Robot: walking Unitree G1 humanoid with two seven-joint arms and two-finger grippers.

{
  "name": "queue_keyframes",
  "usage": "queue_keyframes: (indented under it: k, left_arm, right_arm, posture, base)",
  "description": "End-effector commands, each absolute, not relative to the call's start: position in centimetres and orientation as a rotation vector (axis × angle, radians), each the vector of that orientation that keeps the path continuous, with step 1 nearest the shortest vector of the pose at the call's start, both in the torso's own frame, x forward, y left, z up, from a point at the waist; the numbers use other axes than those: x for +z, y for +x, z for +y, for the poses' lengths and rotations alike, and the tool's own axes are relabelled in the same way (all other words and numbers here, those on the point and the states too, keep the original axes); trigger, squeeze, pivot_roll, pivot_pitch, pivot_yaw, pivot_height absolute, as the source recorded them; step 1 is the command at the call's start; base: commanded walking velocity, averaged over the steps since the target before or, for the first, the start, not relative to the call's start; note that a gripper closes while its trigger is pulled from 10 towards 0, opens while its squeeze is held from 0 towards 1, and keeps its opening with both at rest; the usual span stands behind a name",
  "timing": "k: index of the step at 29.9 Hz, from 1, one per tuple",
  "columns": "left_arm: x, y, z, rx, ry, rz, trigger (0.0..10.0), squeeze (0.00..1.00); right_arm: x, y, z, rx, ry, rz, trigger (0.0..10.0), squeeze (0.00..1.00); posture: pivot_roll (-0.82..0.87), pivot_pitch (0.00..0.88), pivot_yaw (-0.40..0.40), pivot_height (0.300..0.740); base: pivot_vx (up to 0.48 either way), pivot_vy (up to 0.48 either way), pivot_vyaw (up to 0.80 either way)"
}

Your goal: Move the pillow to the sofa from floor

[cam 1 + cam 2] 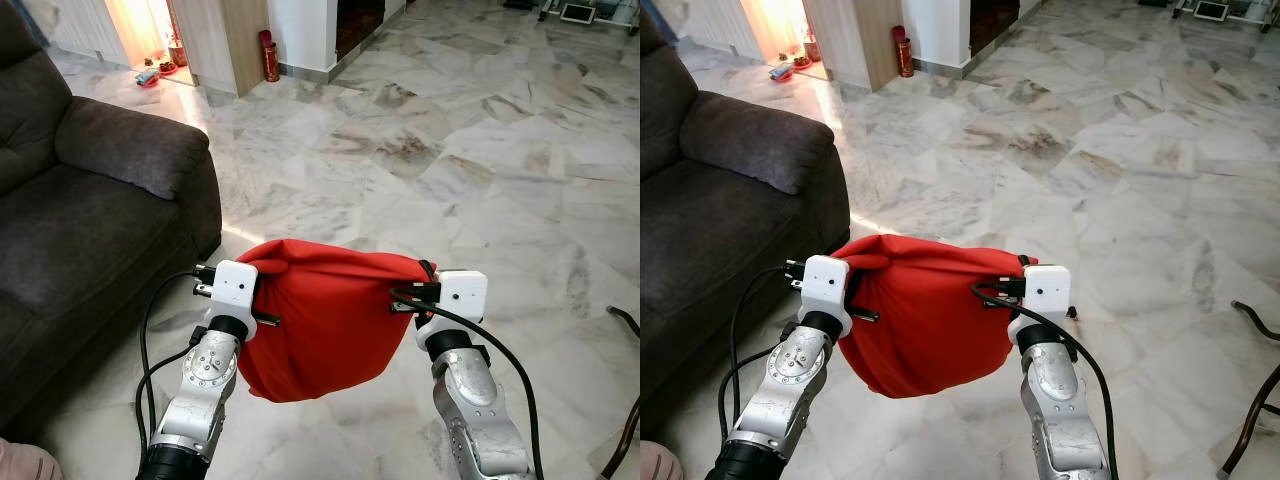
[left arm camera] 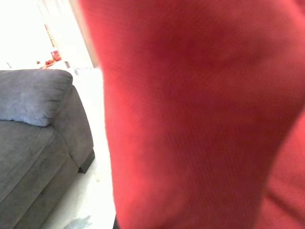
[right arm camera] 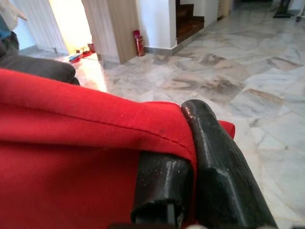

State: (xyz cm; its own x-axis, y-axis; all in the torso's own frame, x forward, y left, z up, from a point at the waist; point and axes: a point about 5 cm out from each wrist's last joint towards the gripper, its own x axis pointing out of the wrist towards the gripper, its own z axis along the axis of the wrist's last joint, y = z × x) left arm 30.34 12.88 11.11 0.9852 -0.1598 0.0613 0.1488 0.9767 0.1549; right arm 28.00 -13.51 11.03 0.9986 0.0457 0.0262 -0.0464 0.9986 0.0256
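We've got the red pillow (image 1: 325, 315) off the floor, hanging between both grippers over the marble floor (image 1: 480, 170), just right of the dark grey sofa (image 1: 90, 230). Right gripper (image 3: 190, 157) is clenched on the pillow's right top seam, cloth pinched between its two black fingers (image 3: 224, 176). Left gripper (image 1: 262, 300) sits at the pillow's left top edge, its jaws closed on the fabric.
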Motion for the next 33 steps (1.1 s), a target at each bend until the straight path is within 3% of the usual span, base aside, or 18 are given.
queue_keyframes:
  k: [1,24,33]
  left_arm:
    - [12.72,30.31,13.36,-0.135,0.149,-0.141,10.0,0.0]
    - [12.67,29.9,13.51,-0.139,0.118,-0.115,10.0,0.0]
    - [12.66,29.97,13.49,-0.141,0.117,-0.113,10.0,0.0]
  right_arm:
    - [12.93,27.73,-14.32,0.004,0.039,-0.119,10.0,0.0]
    - [13.14,27.07,-14.22,0.055,-0.013,-0.114,10.0,0.0]
    - [13.16,27.18,-14.06,0.073,-0.002,-0.115,10.0,0.0]
  posture:
    - [-0.13,0.041,0.044,0.739]
    - [-0.14,0.057,0.037,0.739]
    - [-0.14,0.043,0.034,0.739]
  base:
    - [0.0,0.0,0.0]
    - [0.0,0.0,0.13]
    - [0.08,0.0,0.46]
